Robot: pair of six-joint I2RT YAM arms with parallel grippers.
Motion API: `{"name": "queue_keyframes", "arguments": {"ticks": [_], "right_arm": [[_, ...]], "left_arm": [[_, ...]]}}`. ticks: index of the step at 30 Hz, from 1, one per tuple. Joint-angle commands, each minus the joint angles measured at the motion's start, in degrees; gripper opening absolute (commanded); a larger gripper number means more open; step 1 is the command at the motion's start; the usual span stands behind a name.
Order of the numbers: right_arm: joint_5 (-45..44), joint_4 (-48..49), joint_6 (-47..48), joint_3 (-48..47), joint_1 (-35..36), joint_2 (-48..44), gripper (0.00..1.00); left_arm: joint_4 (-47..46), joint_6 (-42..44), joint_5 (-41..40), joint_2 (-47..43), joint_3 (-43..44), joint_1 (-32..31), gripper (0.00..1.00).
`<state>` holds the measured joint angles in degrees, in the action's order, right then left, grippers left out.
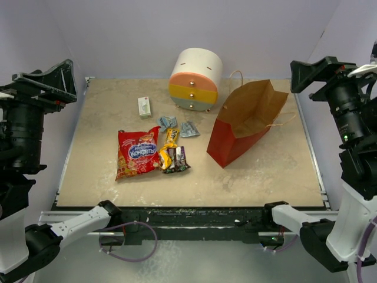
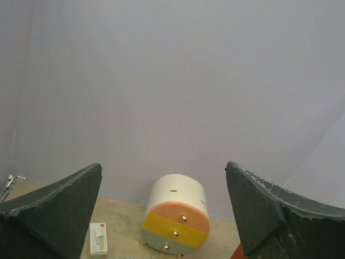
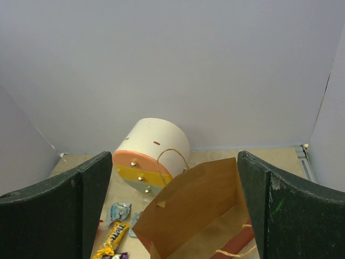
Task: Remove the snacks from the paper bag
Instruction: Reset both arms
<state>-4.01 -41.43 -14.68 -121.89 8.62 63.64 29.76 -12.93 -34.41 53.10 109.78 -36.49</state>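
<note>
The paper bag (image 1: 238,140) leans near the right edge of the bench (image 1: 265,177), mouth gaping toward the far right corner, and the kraft inside shows nothing in it. The snacks lie clustered left of centre: the red chip bag (image 1: 138,153), a yellow-orange wrapper (image 1: 171,138), dark brown wrappers (image 1: 175,159) touching it, and silver wrappers (image 1: 188,129) just toward the far edge. Lying flat outside the bag, they read as unloaded. The left gripper (image 2: 164,172) and right gripper (image 3: 175,162) hang high by the side edges, fingers spread wide and holding nothing, probably parked clear.
</note>
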Motion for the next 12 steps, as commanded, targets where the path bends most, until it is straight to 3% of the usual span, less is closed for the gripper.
{"name": "queue_keyframes", "arguments": {"ticks": [1, 12], "right_arm": [[-2.6, -0.5, 1.1, -2.6, 0.0, 0.7, 1.00], [-5.9, -1.8, 1.8, -3.5, 0.0, 1.4, 1.00]], "left_arm": [[-0.5, -1.1, -2.3, -0.6, -0.5, 0.1, 0.99], [0.2, -0.8, -2.8, 0.2, 0.1, 0.2, 0.99]]}}
